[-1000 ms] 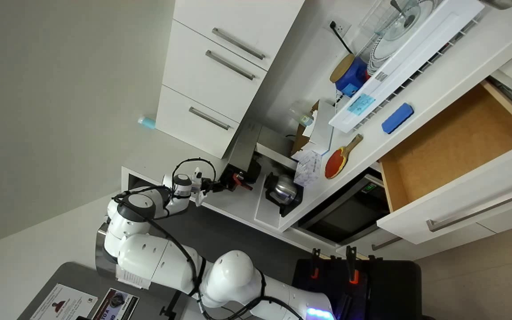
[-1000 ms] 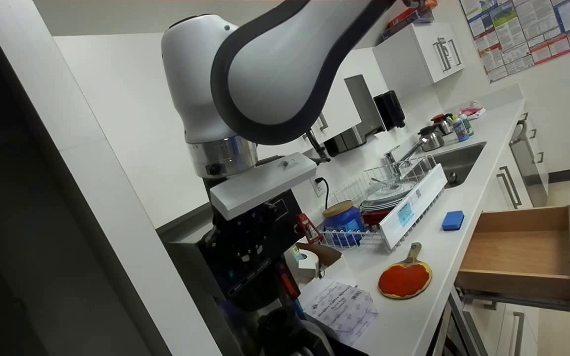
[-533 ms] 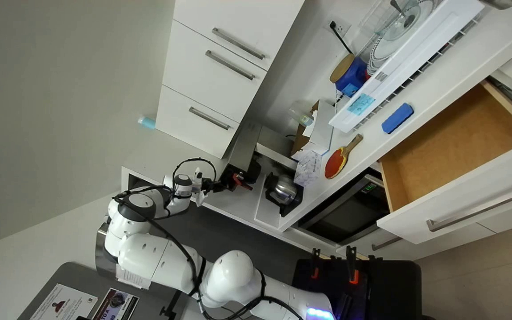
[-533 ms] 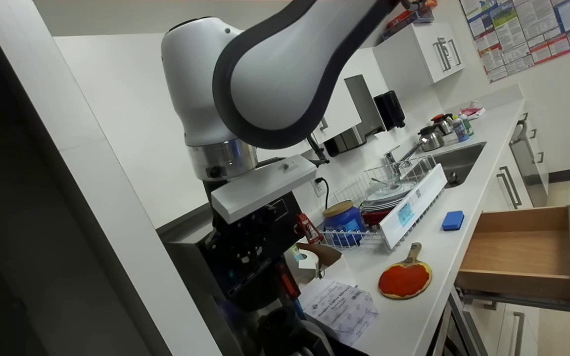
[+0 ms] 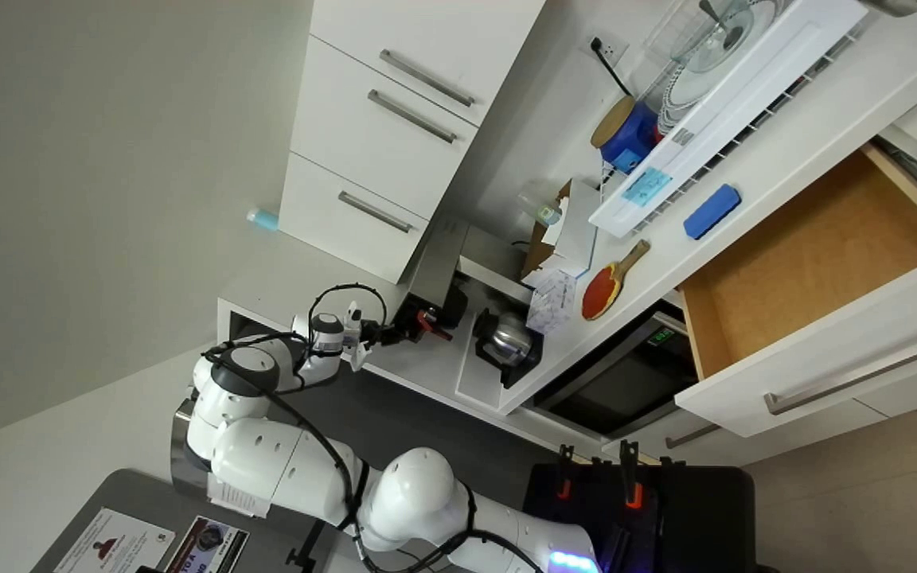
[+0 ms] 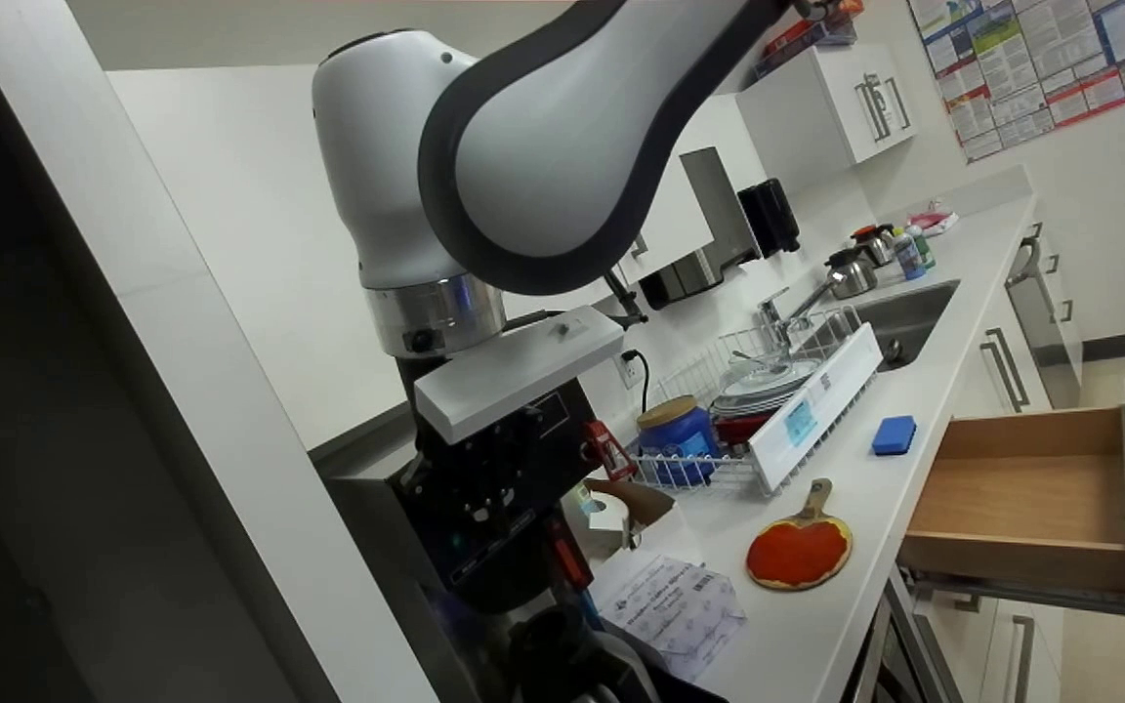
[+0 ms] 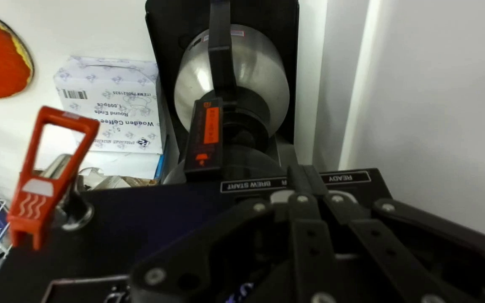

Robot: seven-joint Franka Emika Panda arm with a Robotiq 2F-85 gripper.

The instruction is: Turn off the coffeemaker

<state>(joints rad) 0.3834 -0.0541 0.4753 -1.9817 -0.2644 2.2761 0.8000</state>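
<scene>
Coffeemaker (image 7: pixel 103 231) is boxy, blk-faced, w/ red lever (image 7: pixel 54 185) & BREW START lbl (image 7: pixel 251 185).

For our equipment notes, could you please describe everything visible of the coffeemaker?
The coffeemaker stands upright on the counter: boxy, with grey metal-looking casing, a black front panel labelled "BREW START" and "READY", and a red-handled tap. A metal pot sits below the panel. The shut pincer is at the labels; contact is unclear.

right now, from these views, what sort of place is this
Likely a workplace kitchen or break room: the coffeemaker and sink say kitchen, while the wall poster crowded with fine print hints at a workplace, though I can't read it.
</scene>
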